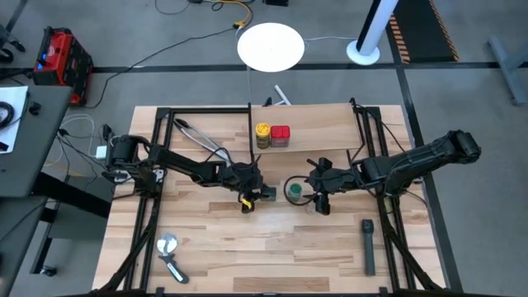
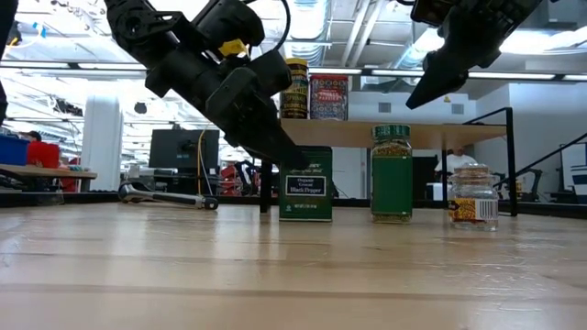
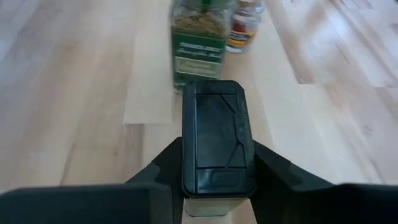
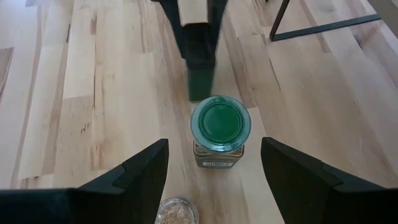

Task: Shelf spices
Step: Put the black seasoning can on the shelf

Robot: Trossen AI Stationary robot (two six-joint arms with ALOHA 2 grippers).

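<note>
Dark green tin (image 3: 217, 140) pinched in left claw (image 3: 214, 180) — right claw (image 4: 214, 171) wide open above green-lidded jar (image 4: 220, 124).

Robotics lab or open workshop hall, judged from the following. A slatted wood table (image 1: 272, 247) is set on a black metal frame over grey carpet. Loose cables (image 1: 177, 37) are run across the floor. A red toolbox (image 1: 58, 56) is seen at the far left edge, beside a grey desk (image 1: 25, 140). A round white disc (image 1: 271, 46) and a white post on a round base (image 1: 367, 37) are stood beyond the table. In the low view an exposed ceiling with ducts and strip lights (image 2: 367, 18) is visible, with a monitor (image 2: 179, 151) on a bench and a white column (image 2: 101, 137) behind.
</note>
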